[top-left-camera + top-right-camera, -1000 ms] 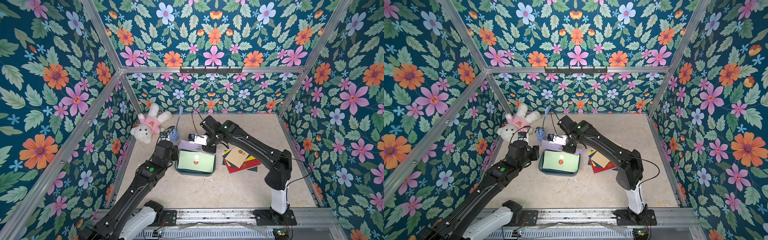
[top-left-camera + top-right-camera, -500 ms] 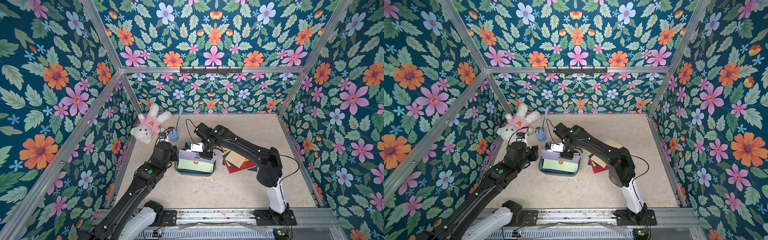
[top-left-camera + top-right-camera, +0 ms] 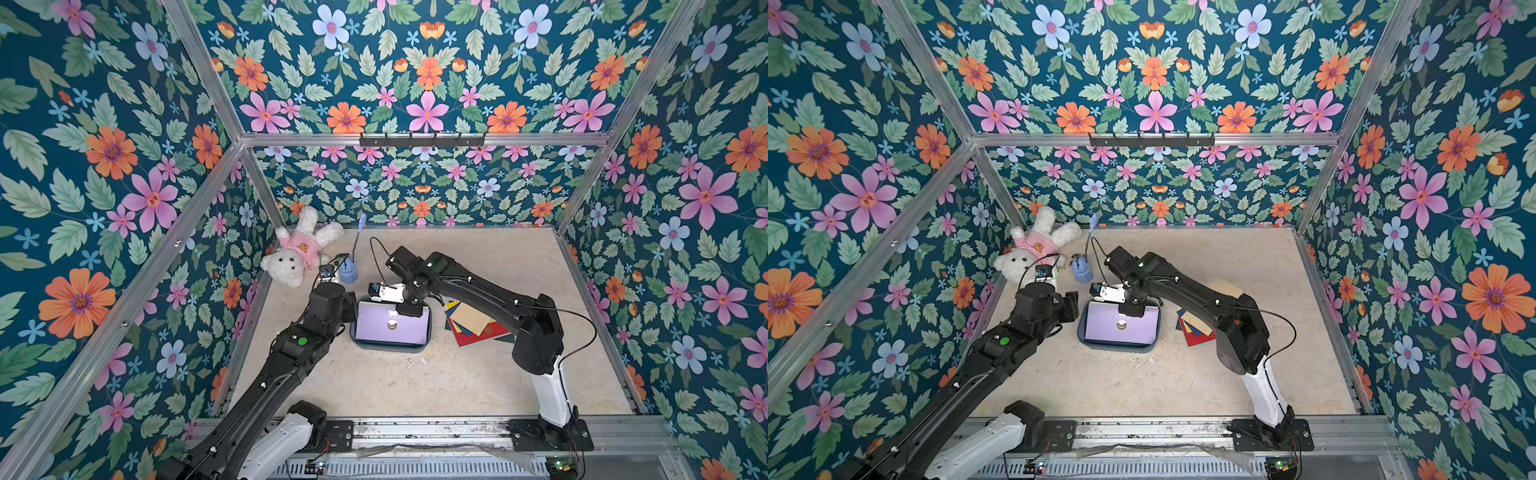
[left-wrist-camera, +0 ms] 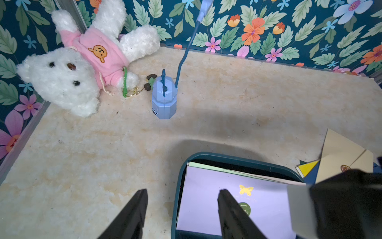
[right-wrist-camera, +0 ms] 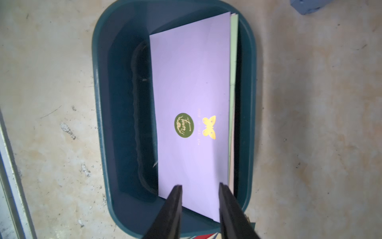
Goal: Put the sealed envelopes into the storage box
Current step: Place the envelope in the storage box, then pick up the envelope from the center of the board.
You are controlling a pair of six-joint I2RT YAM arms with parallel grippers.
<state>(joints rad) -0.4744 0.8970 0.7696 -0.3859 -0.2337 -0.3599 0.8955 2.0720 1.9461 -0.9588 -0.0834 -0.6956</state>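
Lilac envelope (image 5: 192,82), flat smooth paper with a round green sticker (image 5: 184,125), lies in the rounded teal plastic box (image 5: 103,82). The right gripper (image 5: 200,186) is narrowly parted over its edge, and the left gripper (image 4: 183,191) is half-spread and empty.

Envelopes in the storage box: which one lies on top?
The lilac envelope, bearing a green seal and gold butterfly; the light green envelope shows only its edge beneath.

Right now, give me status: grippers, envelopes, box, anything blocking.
Right gripper open over lilac envelope; left gripper open, empty, astride storage box rim. Lilac envelope in box, green envelope under it. Stack of envelopes beside box. Nothing blocking.
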